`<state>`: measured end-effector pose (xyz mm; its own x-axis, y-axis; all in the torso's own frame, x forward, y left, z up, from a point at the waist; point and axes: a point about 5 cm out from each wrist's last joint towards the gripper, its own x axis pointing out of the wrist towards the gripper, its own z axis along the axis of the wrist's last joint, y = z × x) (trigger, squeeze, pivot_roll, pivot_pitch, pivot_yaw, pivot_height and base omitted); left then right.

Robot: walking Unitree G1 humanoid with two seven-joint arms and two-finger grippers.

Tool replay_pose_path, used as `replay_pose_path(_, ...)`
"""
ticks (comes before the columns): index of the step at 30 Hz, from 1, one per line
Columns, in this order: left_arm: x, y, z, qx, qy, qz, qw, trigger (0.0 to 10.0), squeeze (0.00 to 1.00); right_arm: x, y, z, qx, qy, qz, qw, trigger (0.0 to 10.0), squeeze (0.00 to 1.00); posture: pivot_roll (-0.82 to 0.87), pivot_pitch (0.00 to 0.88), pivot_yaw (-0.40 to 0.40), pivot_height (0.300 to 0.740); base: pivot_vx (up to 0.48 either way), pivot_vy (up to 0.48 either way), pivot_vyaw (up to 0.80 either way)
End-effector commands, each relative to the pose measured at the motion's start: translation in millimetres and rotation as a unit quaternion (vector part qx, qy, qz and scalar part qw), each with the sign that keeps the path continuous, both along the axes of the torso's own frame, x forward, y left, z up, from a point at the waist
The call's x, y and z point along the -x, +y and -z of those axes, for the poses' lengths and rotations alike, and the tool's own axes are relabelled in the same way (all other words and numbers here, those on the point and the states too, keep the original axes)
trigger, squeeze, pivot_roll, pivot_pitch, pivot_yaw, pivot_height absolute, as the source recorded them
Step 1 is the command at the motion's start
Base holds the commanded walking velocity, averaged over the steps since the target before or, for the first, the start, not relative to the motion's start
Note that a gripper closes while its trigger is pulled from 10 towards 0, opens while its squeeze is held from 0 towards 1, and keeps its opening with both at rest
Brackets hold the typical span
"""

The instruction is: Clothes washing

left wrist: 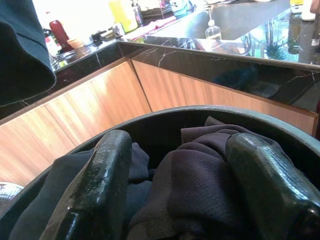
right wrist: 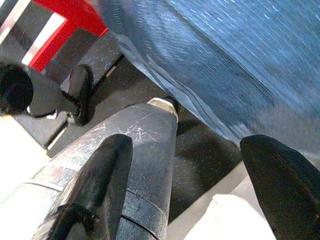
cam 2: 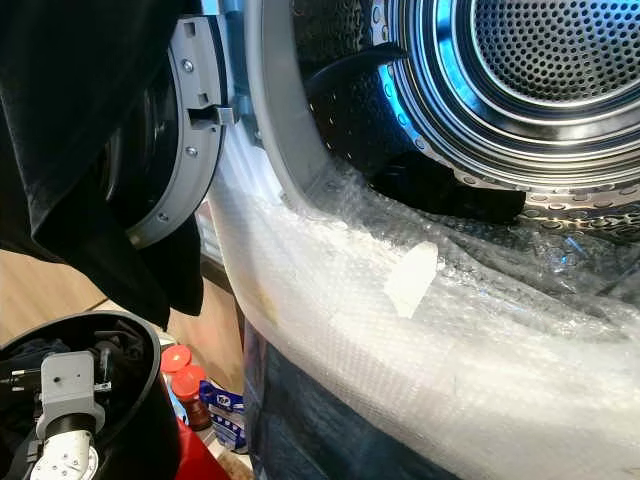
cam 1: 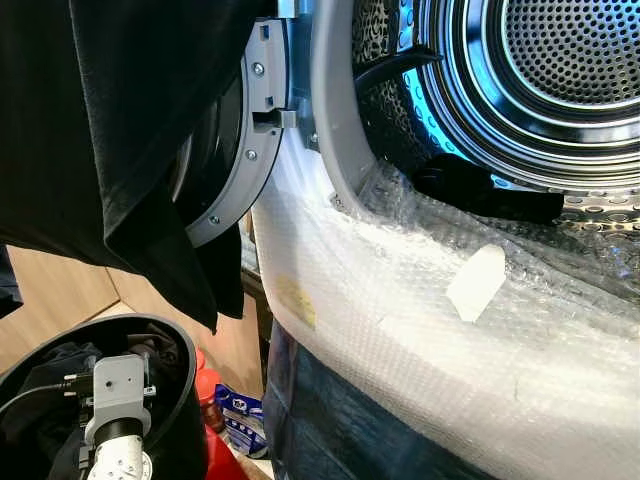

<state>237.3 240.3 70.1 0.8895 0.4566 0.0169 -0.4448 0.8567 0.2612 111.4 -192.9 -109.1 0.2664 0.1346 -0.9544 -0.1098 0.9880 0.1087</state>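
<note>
The washing machine's drum [cam 1: 570, 60] stands open at the upper right, with a black garment [cam 1: 485, 190] lying at its lower lip. Another black garment [cam 1: 100, 130] hangs over the open door [cam 1: 245, 150] on the left. A round black basket [cam 1: 180, 345] at the lower left holds dark clothes [left wrist: 200, 170]. My left arm [cam 1: 115, 395] reaches down into it, and my left gripper [left wrist: 185, 195] is open with its fingers either side of a fold of the clothes. My right gripper [right wrist: 195, 190] hangs low and open, holding nothing.
Bubble wrap [cam 1: 400, 320] with a white tape patch [cam 1: 477, 282] covers the machine's front below the opening. Red-capped bottles [cam 2: 180, 375] and a blue packet [cam 1: 240, 415] stand on the floor between basket and machine. Wooden cabinet fronts [left wrist: 100, 105] lie behind the basket.
</note>
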Motion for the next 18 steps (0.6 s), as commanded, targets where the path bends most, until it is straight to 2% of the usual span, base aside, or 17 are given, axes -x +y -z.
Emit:
replay_pose_path(1,-1.0,0.8,-2.4,0.006,-0.005,-0.002,1.0,10.0,0.0,16.5,-4.5,4.3,0.016,0.036,0.026,0.999,10.0,0.0,0.04,0.035,-0.021,0.74,0.0,0.0,0.0)
replay_pose_path(2,-1.4,0.9,-2.9,0.006,-0.006,-0.002,1.0,10.0,0.0,15.2,-2.0,4.6,0.014,0.036,0.043,0.998,10.0,0.0,0.04,0.039,-0.018,0.74,0.0,0.0,0.0)
replay_pose_path(5,-1.5,1.2,-2.8,0.008,-0.006,-0.003,1.0,10.0,0.0,11.1,1.7,4.2,0.02,0.025,0.022,0.999,10.0,0.0,0.04,0.041,-0.016,0.74,0.0,0.0,0.0)
replay_pose_path(7,-1.4,1.5,-2.6,0.009,-0.005,-0.004,1.0,10.0,0.0,7.9,4.8,3.7,0.027,0.011,-0.026,0.999,10.0,0.0,0.04,0.041,-0.016,0.74,0.0,0.0,0.0)
replay_pose_path(8,-1.2,2.4,-2.9,0.012,-0.006,-0.007,1.0,10.0,0.0,8.3,7.3,4.0,0.045,0.005,-0.096,0.994,10.0,0.0,0.04,0.045,-0.011,0.74,0.0,0.0,0.0)
replay_pose_path(9,-1.4,3.1,-3.2,0.013,-0.007,-0.008,1.0,10.0,0.0,10.4,7.6,4.7,0.056,0.008,-0.131,0.99,10.0,0.0,0.04,0.046,-0.011,0.74,0.0,0.0,0.0)
replay_pose_path(10,-1.4,3.1,-3.2,0.013,-0.007,-0.008,1.0,10.0,0.0,10.4,7.6,4.7,0.056,0.008,-0.131,0.99,10.0,0.0,0.04,0.046,-0.011,0.74,0.0,0.0,0.0)
replay_pose_path(11,-2.1,4.2,-4.0,0.013,-0.007,-0.009,1.0,10.0,0.0,14.4,7.4,5.7,0.067,0.017,-0.165,0.984,10.0,0.0,0.04,0.048,-0.01,0.74,0.0,0.0,0.0)
replay_pose_path(13,-3.4,4.4,-4.6,0.012,-0.008,-0.008,1.0,10.0,0.0,17.3,5.5,6.3,0.067,0.025,-0.141,0.987,10.0,0.0,0.04,0.051,-0.01,0.74,0.0,0.0,0.0)
replay_pose_path(15,-5.7,4.5,-6.3,0.013,-0.011,-0.007,1.0,10.0,0.0,15.8,-1.1,5.5,0.091,0.02,-0.122,0.988,10.0,0.0,0.05,0.056,-0.009,0.74,0.0,0.0,0.0)
replay_pose_path(16,-6.5,4.3,-6.9,0.013,-0.012,-0.006,1.0,10.0,0.0,13.3,-2.7,4.8,0.097,0.011,-0.123,0.988,10.0,0.0,0.05,0.056,-0.009,0.74,0.0,0.0,0.0)
replay_pose_path(18,-7.8,3.9,-8.1,0.013,-0.015,-0.001,1.0,10.0,0.0,2.9,-7.4,1.5,0.103,-0.022,-0.076,0.992,10.0,0.0,0.05,0.056,-0.006,0.74,0.0,0.0,0.0)
